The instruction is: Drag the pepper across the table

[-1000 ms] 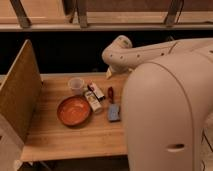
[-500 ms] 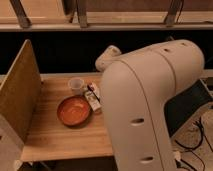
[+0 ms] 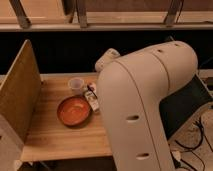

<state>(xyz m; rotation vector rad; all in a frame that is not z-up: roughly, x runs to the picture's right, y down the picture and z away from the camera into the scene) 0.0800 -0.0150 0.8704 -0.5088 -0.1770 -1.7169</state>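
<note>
Nearest the camera, a broad white moulded robot arm (image 3: 145, 100) fills the right half of the view and covers the right part of the light wooden butcher-block table (image 3: 60, 142). The gripper does not show. It is judged to lie behind this arm, over the covered stretch of table, and whether it is apart, together or clamped on anything cannot be told. The pepper does not show either, so it is probably in the same hidden area, close to the gripper.

To the left of that hidden place sits a shallow round orange-red bowl (image 3: 73, 111). Just beyond the bowl lies a small white-and-dark packet (image 3: 92, 99), and beyond that stands a clear plastic cup (image 3: 75, 85). A tall brown upright board (image 3: 20, 95) bounds the table's left edge, well apart from the gripper's likely position.

Handling, as a judgement: a pepper is light, with smooth waxy skin and a firm but hollow wall that bruises under pressure. A gentle hold across its widest part is preferable to the stem.

The planked top looks flat and smooth, so it should allow sliding. Beyond it are a dark wall and a pale rail with metal posts (image 3: 80, 15). Cables (image 3: 200, 132) lie on the floor at the right.
</note>
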